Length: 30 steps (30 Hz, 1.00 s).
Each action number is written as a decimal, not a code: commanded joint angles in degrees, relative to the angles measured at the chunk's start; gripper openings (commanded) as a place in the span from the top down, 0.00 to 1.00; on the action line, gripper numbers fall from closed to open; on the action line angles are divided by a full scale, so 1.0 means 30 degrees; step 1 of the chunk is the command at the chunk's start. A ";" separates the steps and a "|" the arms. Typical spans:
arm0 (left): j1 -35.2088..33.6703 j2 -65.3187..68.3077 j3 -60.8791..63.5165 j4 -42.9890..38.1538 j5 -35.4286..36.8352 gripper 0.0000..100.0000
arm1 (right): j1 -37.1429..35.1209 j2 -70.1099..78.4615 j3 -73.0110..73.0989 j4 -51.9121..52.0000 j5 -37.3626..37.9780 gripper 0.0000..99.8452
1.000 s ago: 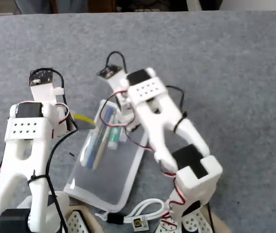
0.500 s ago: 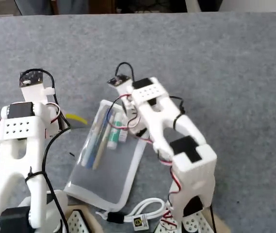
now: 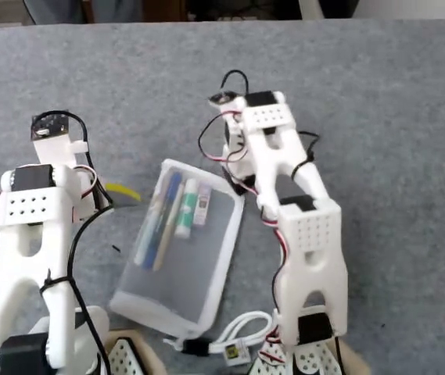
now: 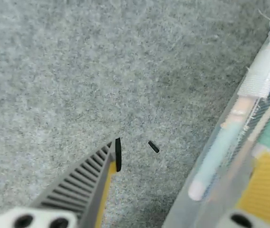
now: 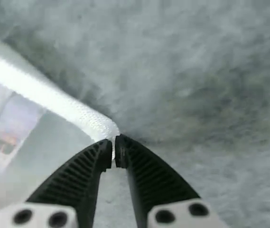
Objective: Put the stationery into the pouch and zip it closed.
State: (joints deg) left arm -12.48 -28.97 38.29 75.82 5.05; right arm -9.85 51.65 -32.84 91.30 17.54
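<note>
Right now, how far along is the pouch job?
Done: pens and glue stick lie inside the clear pouch. In hand: right gripper is shut at the end corner of the white zipper, so the zip looks drawn across; I can't confirm it's sealed. The left gripper sits open beside the pouch. Remaining: verify closure, release.
</note>
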 commanded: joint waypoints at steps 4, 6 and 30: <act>-0.0220 0.0029 -0.0278 -0.0088 -0.0205 0.57 | 0.2022 0.3179 -0.6051 0.1729 0.0410 0.99; -0.0220 0.0029 -0.0278 -0.0088 -0.0205 0.57 | 0.2403 0.3736 -0.7692 0.2403 0.0410 0.99; -0.0220 0.0029 -0.0278 -0.0088 -0.0205 0.57 | 0.8498 0.4264 -1.7421 0.3077 0.1524 0.99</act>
State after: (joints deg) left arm -12.48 -28.97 38.29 75.82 4.88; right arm 15.30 65.10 -80.48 98.33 22.02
